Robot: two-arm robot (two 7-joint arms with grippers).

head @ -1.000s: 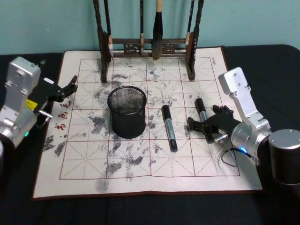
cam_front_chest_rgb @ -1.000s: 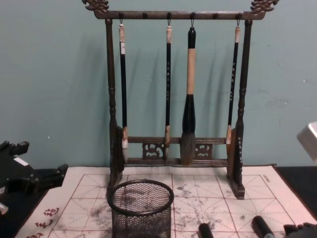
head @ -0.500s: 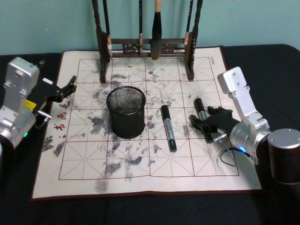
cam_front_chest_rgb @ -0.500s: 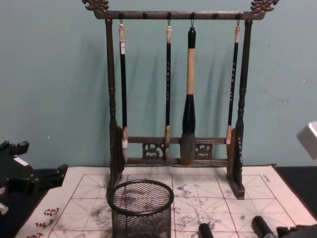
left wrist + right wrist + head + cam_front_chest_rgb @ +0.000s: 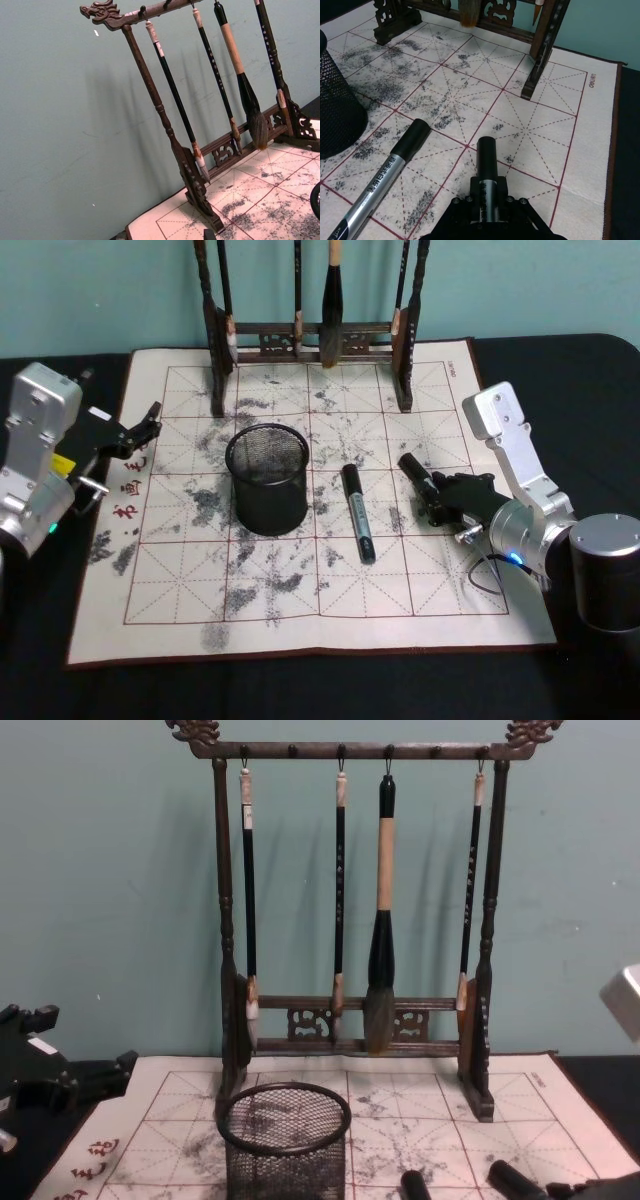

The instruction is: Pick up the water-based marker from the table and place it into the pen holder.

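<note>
Clearly, the right hand [image 5: 438, 498] is the one at work: its fingers are clenched on the barrel of a marker [image 5: 415, 470], low over the right part of the ink-stained mat [image 5: 300, 610] that covers the dark worktop [image 5: 560, 370]. The right wrist view shows the barrel running straight out from between the fingers, with the black cap end pointing away from the hand towards the brush rack [image 5: 310, 340] at the back. The marker's long axis is close to flat, angled a little to the robot's left. I cannot tell whether the cap end touches the mat or is just above it. A second marker [image 5: 358, 515] lies loose on the mat, just to the left of the held one. Beyond it is the holder [image 5: 268, 485], upright with its mouth open to the top. So the holder is to the left of the right hand, with the loose marker between them. By my reckoning the carry has to go up and leftwards over that loose marker. The held one must also tip from flat to near upright before its end can pass the rim. The left hand [image 5: 148, 425] hangs parked at the mat's left edge, its fingers spread and grasping nothing, near the holder but not involved.
</note>
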